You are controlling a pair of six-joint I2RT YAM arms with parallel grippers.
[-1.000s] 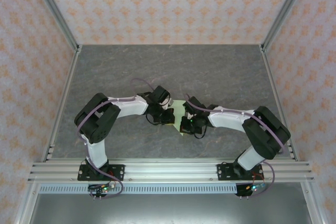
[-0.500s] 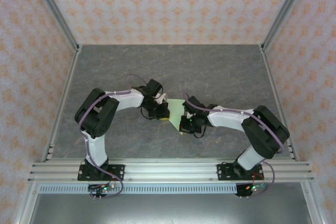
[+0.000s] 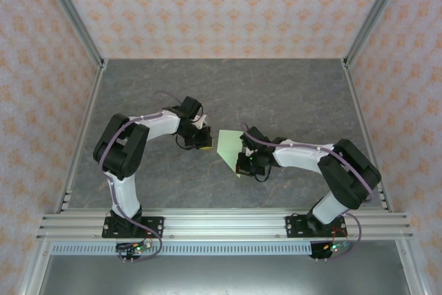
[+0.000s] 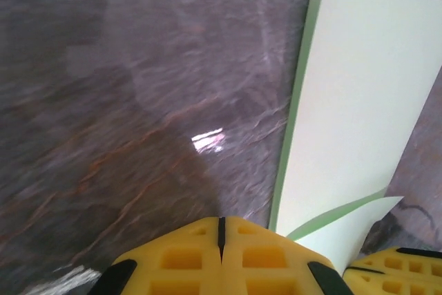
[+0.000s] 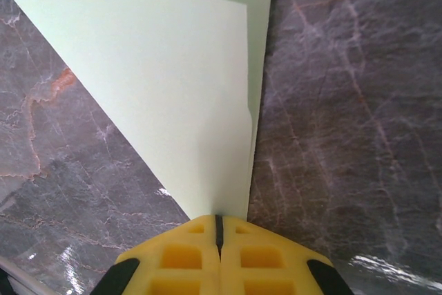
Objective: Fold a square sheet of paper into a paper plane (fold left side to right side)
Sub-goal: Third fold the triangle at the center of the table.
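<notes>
Marbled table (image 3: 290, 94) spreads wide around folded paper (image 3: 229, 148), right claw (image 5: 219, 222) at its edge.

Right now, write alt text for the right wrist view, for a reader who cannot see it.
A folded pale green paper lies flat on a dark marbled table, tapering to a point that meets the right gripper, whose yellow fingers are shut at the bottom edge. A flap's edge runs down the paper's right side.

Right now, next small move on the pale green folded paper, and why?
Probably open the left gripper and move it to the left edge of the pale green folded paper: it hangs shut over table beside the sheet, while the shut right gripper rests on its pointed end.
</notes>
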